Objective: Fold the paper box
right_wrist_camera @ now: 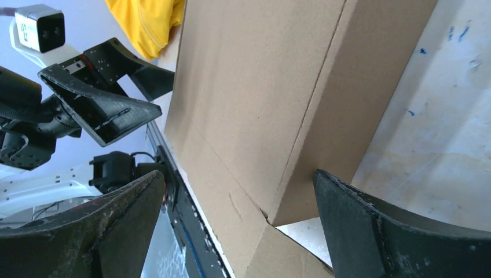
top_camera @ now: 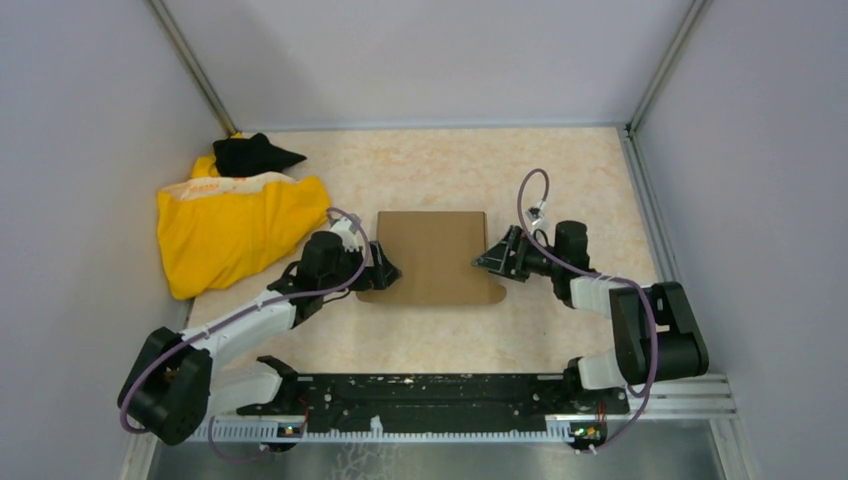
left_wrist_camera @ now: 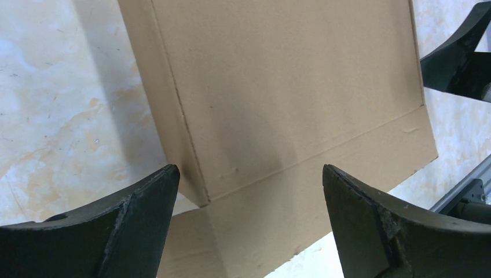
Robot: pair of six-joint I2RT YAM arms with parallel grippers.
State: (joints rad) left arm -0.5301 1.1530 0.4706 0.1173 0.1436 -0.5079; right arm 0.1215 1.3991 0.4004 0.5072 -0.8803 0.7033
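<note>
The paper box (top_camera: 432, 255) is a shallow brown cardboard mailer lying closed on the marbled table, its front flap spread flat toward the arms. My left gripper (top_camera: 392, 274) sits at the box's near left corner, jaws wide open, nothing between them. In the left wrist view the box (left_wrist_camera: 289, 92) fills the frame, its left corner between the open gripper (left_wrist_camera: 250, 174). My right gripper (top_camera: 480, 260) stands open at the box's right side. In the right wrist view the box's near right corner (right_wrist_camera: 278, 116) lies between the open gripper (right_wrist_camera: 240, 179).
A yellow cloth (top_camera: 235, 228) with a black cloth (top_camera: 250, 155) on top lies at the back left. Grey walls close in the table on three sides. A black rail (top_camera: 420, 400) carries the arm bases along the near edge.
</note>
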